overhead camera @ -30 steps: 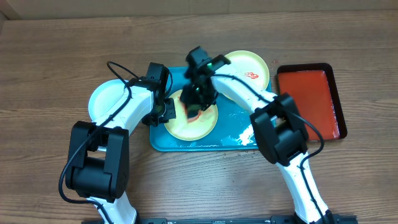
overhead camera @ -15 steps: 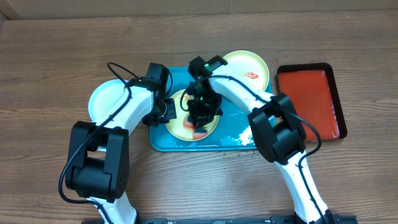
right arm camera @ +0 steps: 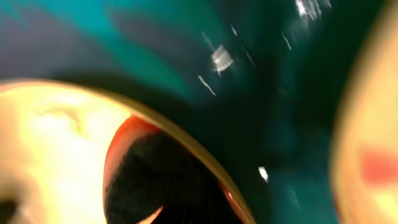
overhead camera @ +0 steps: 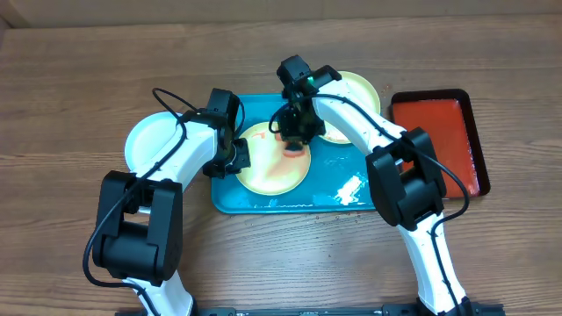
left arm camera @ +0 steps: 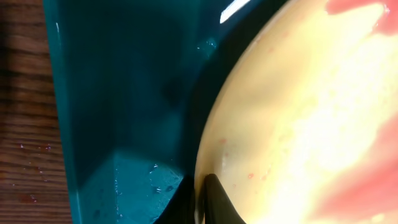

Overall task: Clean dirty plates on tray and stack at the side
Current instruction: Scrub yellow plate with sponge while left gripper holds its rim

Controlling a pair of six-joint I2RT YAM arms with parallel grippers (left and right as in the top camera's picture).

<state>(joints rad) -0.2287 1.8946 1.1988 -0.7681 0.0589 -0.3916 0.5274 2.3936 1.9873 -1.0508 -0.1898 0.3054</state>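
- Left gripper is clamped onto the left rim of the middle plate. In the wrist view its dark fingers are seen pinching that rim, one on each side.
- Beside this gripper the middle plate is laid flat in the tray. It is pale yellow, and pink-red smears are seen across it, to the gripper's right.
- Right gripper is closed on what seems to be an orange sponge, of which only a part is seen under the fingertips. The sponge is held against the back right edge of the middle plate. The wrist view is blurred, and only a dark mass edged in orange-red is made out at the rim.
- Just to the right of this gripper, the far plate is found at the tray's back right corner, pale yellow with a red smear. Whether it rests on the rim cannot be told.
- Left of the left gripper, outside the tray, the pale plate is set on the table, partly hidden by the arm.
- Well right of the right gripper, a red tray is placed.
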